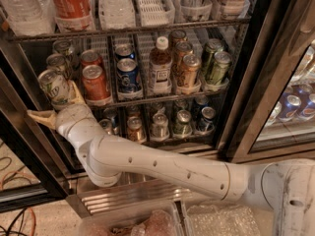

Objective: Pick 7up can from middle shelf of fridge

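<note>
Pale silver 7up can (53, 86): front left end of dark wire middle shelf (162, 98), just left of red cola can (95, 82); tan-fingered gripper (53, 102): spread, unclenched, one finger (75, 91) in the narrow gap between the cans; black-framed fridge (246, 82) door edge close left.

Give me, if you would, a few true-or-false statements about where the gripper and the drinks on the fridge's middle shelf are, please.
1. The 7up can stands at the left end of the middle shelf. True.
2. The gripper is at that shelf's right end. False: it is at the left end, at the 7up can.
3. A red cola can stands just right of the 7up can. True.
4. The blue can stands one shelf lower. False: it is on the middle shelf, between the red cola can and the white-capped brown bottle.
</note>
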Robot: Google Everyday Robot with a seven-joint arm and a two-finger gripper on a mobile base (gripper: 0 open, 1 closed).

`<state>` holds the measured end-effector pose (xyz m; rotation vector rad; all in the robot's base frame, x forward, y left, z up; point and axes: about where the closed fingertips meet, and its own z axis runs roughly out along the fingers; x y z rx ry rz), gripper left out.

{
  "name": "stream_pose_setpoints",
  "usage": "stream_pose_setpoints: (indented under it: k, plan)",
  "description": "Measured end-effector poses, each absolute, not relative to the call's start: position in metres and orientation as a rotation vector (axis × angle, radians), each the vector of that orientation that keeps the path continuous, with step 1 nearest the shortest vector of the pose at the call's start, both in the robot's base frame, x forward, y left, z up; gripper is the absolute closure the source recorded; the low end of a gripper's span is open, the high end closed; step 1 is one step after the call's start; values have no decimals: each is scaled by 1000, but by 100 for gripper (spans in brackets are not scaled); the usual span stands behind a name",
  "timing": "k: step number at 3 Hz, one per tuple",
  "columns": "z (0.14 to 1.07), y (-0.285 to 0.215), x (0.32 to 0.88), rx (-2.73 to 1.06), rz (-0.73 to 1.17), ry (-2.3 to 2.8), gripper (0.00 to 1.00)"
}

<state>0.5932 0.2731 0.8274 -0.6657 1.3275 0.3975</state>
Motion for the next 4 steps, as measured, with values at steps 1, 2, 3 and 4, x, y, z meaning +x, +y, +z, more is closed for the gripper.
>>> stream_pose_setpoints:
  k: [1, 2, 3, 4]
  plan:
    - [825, 270, 597, -657, 393, 1351, 93]
    - [828, 270, 597, -657, 393, 1351, 100]
    - [825, 259, 598, -656, 375, 1372, 100]
    - [828, 258, 597, -656, 375, 1372, 100]
